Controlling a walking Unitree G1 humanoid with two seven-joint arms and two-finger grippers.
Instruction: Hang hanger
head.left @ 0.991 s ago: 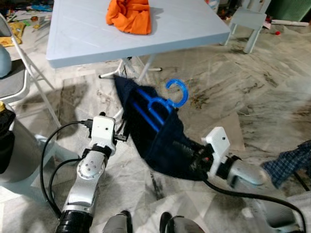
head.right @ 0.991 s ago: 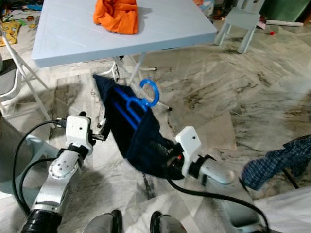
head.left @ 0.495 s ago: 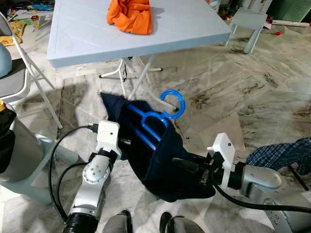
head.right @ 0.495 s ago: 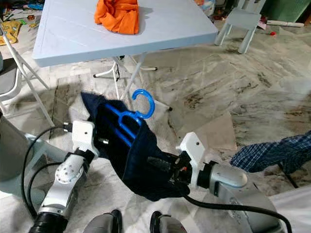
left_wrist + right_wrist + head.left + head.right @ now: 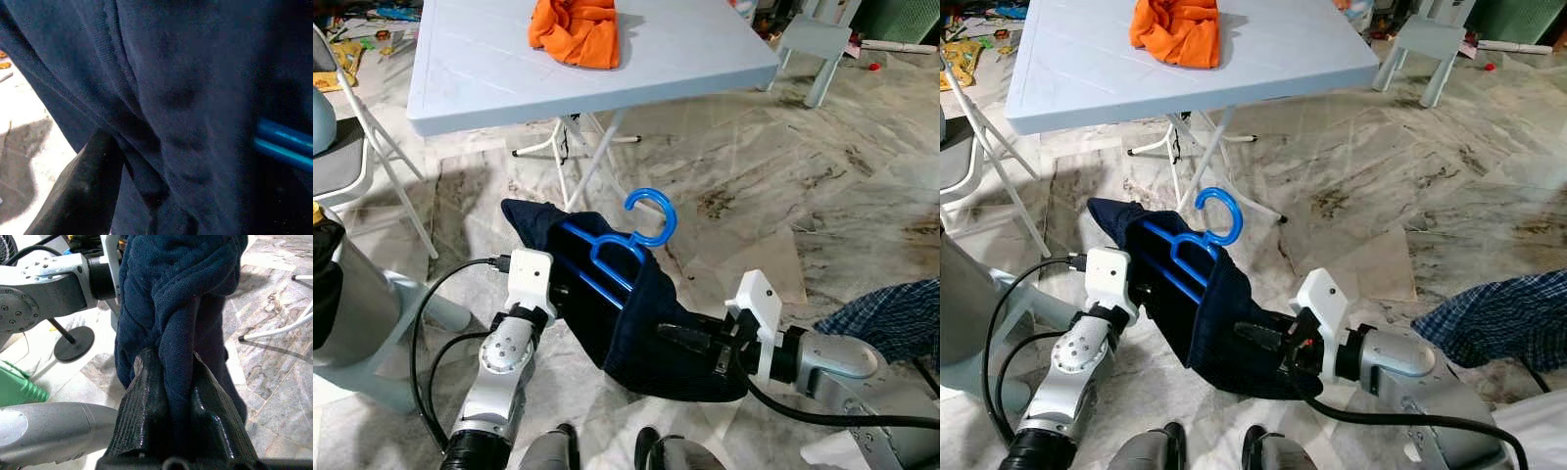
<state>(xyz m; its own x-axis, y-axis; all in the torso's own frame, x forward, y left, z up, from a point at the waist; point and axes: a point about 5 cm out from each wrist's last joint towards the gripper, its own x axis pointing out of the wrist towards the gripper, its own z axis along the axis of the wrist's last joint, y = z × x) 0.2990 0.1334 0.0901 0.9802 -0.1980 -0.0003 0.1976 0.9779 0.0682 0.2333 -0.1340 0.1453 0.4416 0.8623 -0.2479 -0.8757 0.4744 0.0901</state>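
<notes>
Even, bright daylight fills both eye views, and the pictures are sharp with no motion blur. The pale desk throws a soft shadow onto the marble floor beneath its near edge, and the floor carries a mild sheen. The left wrist view is dim, its dark cloth close up and soft in focus. The right wrist view is well lit, with its nearest parts slightly blurred.

A glossy blue plastic hanger is showing through a matt, fuzzy navy cloth garment. The right claw, with matt black fingers, is pinching that cloth. Crumpled orange cloth is lying on the smooth pale-blue plastic table; the veined marble floor is gleaming faintly.
</notes>
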